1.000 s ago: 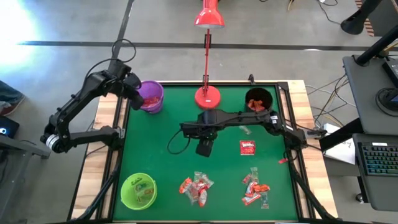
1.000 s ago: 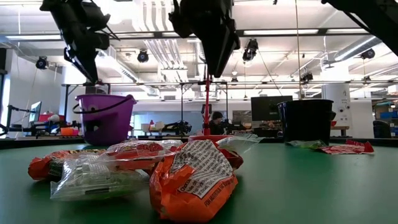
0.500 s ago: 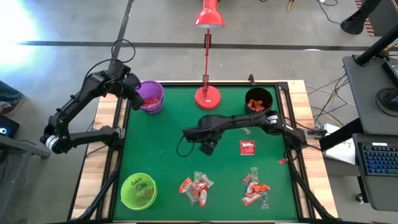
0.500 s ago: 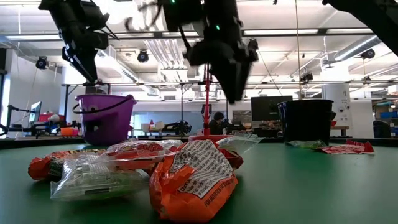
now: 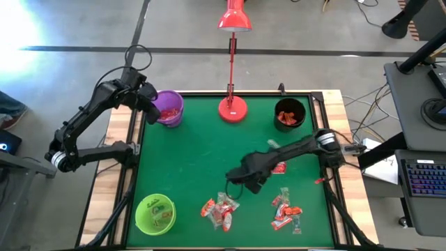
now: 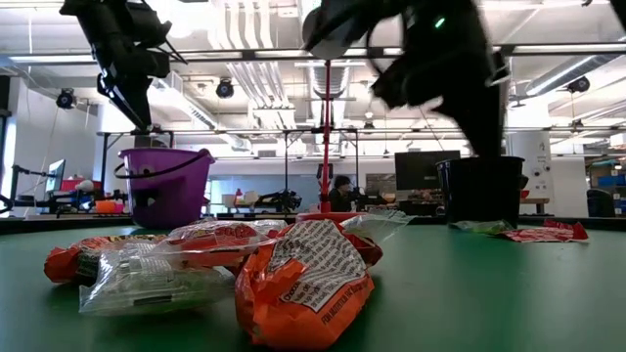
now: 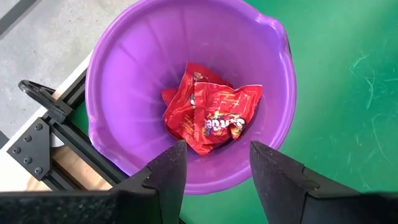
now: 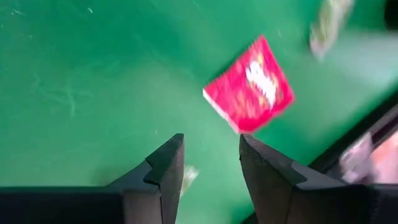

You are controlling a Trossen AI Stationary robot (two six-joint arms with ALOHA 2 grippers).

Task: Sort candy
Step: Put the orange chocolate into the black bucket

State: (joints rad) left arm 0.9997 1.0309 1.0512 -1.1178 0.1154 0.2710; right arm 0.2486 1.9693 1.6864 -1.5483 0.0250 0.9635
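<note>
**Candy sort: right arm over mid-table, left arm over purple bucket**

I have the right gripper (image 5: 252,180) above the green table (image 5: 188,160), between the lone red packet (image 5: 277,166) and the front pile (image 5: 219,211). Its fingers stand apart with nothing between them. The left gripper (image 7: 214,163) hangs over the purple bucket (image 5: 168,108), released and empty; red wrappers (image 7: 211,116) lie in the bucket's bottom.

Hazards, as I judge them:
- The front pile is heaped, with wrappers overlapping. A pinch there may lift two sweets at once or drag a neighbour out of place.
- The wrappers look slick and crinkled, and flat packets lie flush on the cloth. Fingers may skid over them or close on the cloth instead.
- The right arm reaches across the middle of the table, well in front of the red lamp base (image 5: 232,109). A wide swing toward the black cup (image 5: 290,112) may clip it.

Count:
- Containers: three, namely the purple bucket, the black cup and the green bowl (image 5: 155,213).
- Loose candy groups on the table: two heaps, the front pile and the right-hand cluster (image 5: 286,209), plus the lone red packet and a pale wrapper (image 5: 273,146) just behind it. I cannot count the single sweets within the heaps.
- Candy shows in all three containers.
</note>
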